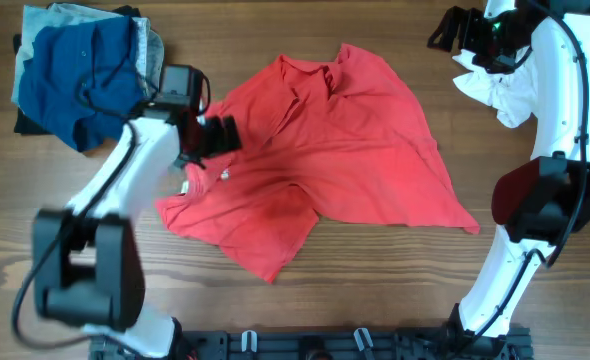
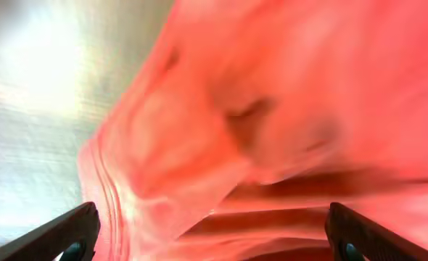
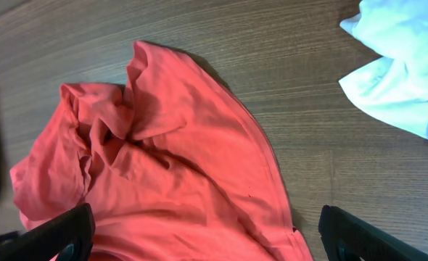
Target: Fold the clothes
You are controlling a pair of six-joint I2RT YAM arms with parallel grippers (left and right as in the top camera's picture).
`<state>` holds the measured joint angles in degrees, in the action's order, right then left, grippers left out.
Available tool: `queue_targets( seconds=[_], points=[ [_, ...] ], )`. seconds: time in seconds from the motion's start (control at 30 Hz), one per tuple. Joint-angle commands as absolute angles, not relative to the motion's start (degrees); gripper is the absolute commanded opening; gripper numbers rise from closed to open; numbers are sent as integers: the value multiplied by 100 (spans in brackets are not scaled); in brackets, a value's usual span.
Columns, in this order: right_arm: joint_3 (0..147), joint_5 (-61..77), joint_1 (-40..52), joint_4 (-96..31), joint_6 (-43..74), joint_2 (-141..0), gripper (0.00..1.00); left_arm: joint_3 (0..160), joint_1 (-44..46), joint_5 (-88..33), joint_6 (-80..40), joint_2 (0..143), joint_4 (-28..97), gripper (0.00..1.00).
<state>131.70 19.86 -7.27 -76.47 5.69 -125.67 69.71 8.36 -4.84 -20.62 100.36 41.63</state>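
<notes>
The crumpled red short-sleeved T-shirt [image 1: 325, 160] lies mid-frame on the wooden tabletop [image 1: 375, 290]. The left tool [image 1: 220, 133] hangs wide and empty over its left edge, the right tool [image 3: 207, 235] wide and empty at upper right by the rumpled white garment [image 1: 495, 95]. Closing here may pinch several wrinkled layers at once, bunching the shirt instead of flattening it.

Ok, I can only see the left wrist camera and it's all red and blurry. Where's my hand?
Observer: Your left hand is open, over the left side of the red T-shirt.
Operator: Is the shirt flat?
Observer: No, it's spread out but lumpy and wrinkled.
Operator: Are there more clothes?
Observer: Yes, a white garment lies at the far right, near the right hand.
</notes>
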Motion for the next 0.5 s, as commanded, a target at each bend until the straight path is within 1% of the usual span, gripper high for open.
queue_targets(
  seconds=[0.0,0.2,0.47],
  points=[
    [13155,1929,-707,-7658,373,-12427,100,7004,974,-351,-1319,9502,3863,100],
    [13155,1929,-703,-7653,301,-12429,100,7004,1463,-440,-161,9585,3284,100],
    [13155,1929,-703,-7634,301,-12427,100,7004,1984,-403,1061,10202,3229,98]
  ],
)
